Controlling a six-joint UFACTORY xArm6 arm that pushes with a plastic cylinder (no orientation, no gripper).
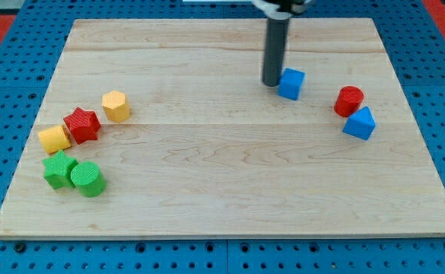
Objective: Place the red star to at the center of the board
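The red star lies near the board's left edge, touching a yellow block at its lower left and close to a yellow hexagon at its upper right. My tip rests on the board right of centre, toward the view's top, just left of a blue cube and touching or nearly touching it. The tip is far to the right of the red star.
A green star and a green cylinder sit below the red star at the lower left. A red cylinder and a blue triangular block sit at the right. The wooden board lies on a blue pegboard.
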